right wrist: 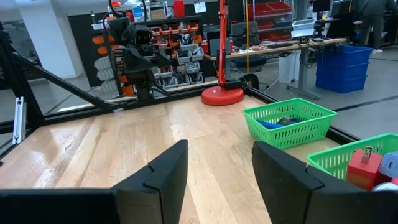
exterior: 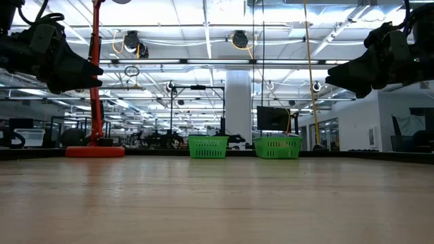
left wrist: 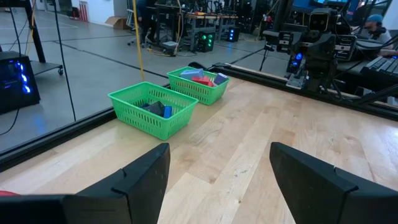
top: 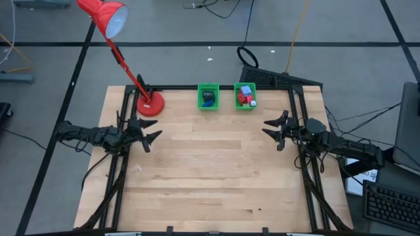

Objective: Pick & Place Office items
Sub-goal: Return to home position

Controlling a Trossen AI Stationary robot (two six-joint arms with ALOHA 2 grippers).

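Left gripper [top: 149, 131] and right gripper [top: 269, 130]: fingers spread, empty, hovering at opposite table sides. Far edge: office items [top: 244, 97] binned. Dark oblongs [top: 209, 98] in left green basket [top: 199, 96], red blocks [top: 241, 100] plus pale blue cube [top: 246, 90] in right green basket [top: 235, 96]. Red lamp [top: 150, 103] left of the baskets.

Smooth pale wooden table [top: 210, 177], green plastic mesh baskets [left wrist: 143, 115], glossy red lamp [top: 105, 16]

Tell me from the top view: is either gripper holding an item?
No, the left gripper and the right gripper both stand open and empty.
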